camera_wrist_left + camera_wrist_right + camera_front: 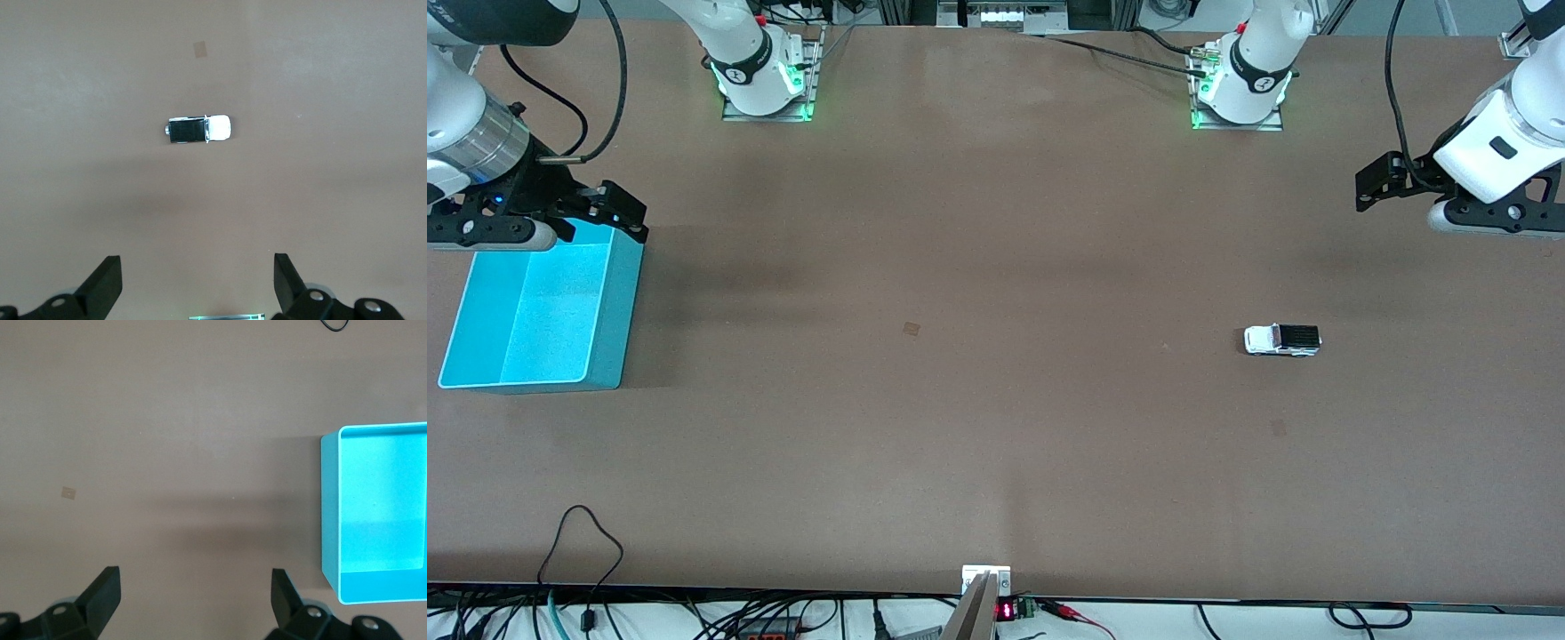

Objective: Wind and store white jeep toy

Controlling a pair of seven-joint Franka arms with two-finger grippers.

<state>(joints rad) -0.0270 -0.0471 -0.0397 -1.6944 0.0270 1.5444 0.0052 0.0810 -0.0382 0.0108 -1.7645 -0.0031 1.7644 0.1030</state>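
Observation:
The white jeep toy (pixel 1282 340) stands on its wheels on the brown table toward the left arm's end; it is white with a black rear roof. It also shows in the left wrist view (pixel 199 129), well ahead of the fingers. My left gripper (pixel 1440 200) hangs in the air, open and empty (pixel 197 260), farther from the front camera than the jeep. My right gripper (pixel 560 222) is open and empty (pixel 193 572), up in the air by the far corner of the blue bin (pixel 538 307). The bin is empty (pixel 380 513).
A small square tape mark (pixel 911 329) lies on the table's middle. The two arm bases (pixel 765 76) (pixel 1240 84) stand along the table's far edge. Cables and a small bracket (pixel 987 582) sit at the near edge.

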